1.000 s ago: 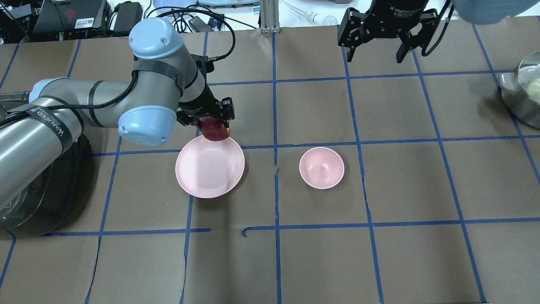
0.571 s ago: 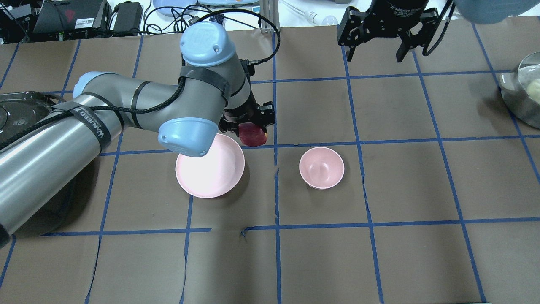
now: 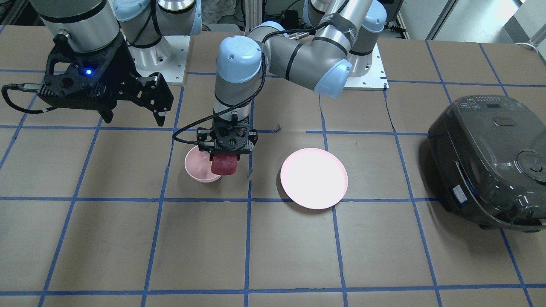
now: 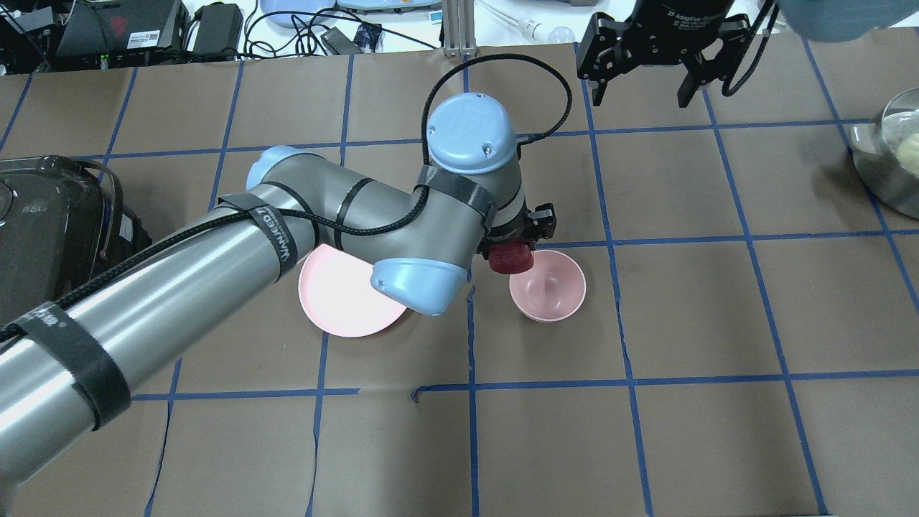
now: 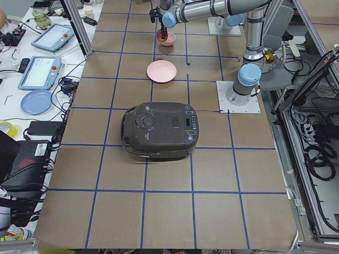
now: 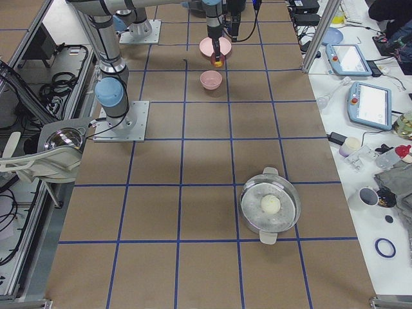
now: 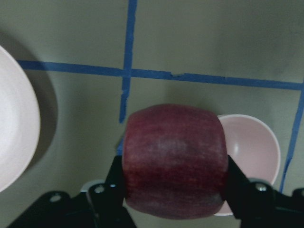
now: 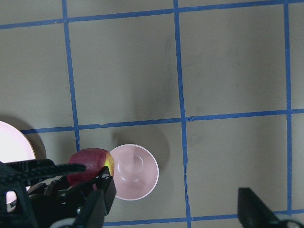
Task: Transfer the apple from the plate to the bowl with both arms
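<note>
My left gripper (image 3: 225,158) is shut on the dark red apple (image 4: 511,258) and holds it above the table, over the rim of the small pink bowl (image 4: 551,291) on the plate's side. In the left wrist view the apple (image 7: 173,159) fills the jaws, with the bowl (image 7: 254,147) just behind it. The wide pink plate (image 4: 337,301) lies bare, partly under my left arm; the front view shows it whole (image 3: 313,178). My right gripper (image 4: 641,97) is open and empty, high over the table's far side, beyond the bowl. Its wrist view shows the apple (image 8: 88,164) beside the bowl (image 8: 137,173).
A dark rice cooker (image 3: 490,157) stands at the robot's left end of the table. A metal pot (image 4: 890,158) holding a pale round thing stands at the right end. Blue tape lines grid the brown table cover.
My left arm has swung right with the apple, from over the plate's far edge to the bowl's rim. The right gripper has stayed in place, open.
</note>
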Controlling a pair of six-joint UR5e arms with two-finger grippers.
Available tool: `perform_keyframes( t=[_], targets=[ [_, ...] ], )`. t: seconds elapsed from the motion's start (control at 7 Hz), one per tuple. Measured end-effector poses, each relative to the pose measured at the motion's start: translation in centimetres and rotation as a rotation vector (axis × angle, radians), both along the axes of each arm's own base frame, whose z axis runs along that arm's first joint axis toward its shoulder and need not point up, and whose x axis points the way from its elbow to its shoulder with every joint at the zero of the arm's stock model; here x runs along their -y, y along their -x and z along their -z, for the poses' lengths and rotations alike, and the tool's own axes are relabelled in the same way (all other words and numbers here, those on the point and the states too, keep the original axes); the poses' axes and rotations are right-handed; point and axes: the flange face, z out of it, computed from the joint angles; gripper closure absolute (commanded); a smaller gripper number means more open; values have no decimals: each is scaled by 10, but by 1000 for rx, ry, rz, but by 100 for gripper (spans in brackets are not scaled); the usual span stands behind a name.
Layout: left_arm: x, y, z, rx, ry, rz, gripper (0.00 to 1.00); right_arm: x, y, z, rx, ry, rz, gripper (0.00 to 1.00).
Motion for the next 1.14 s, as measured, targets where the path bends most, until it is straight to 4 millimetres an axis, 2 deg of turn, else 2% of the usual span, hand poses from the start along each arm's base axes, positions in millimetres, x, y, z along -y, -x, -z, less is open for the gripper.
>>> perform_keyframes(
  t=[0.14, 0.43, 0.71, 0.86, 1.0, 1.14],
  targets=[
    [-7, 16, 13, 0, 0, 5, 100, 0, 0, 0, 0, 1, 0, 0],
    [-20, 34, 30, 12, -12, 28, 98, 0, 0, 0, 1, 0, 0, 0],
    [-26, 42, 33, 10, -17, 35, 49, 0, 0, 0, 1, 2, 1, 0],
    [-27, 43, 38, 12, -21, 34, 36, 0, 0, 0, 1, 3, 1, 0],
    [-26, 43, 43, 18, -27, 33, 34, 0, 0, 0, 1, 2, 1, 0],
    [-25, 44, 46, 20, -27, 33, 20, 0, 1, 0, 1, 2, 2, 0]
  ],
)
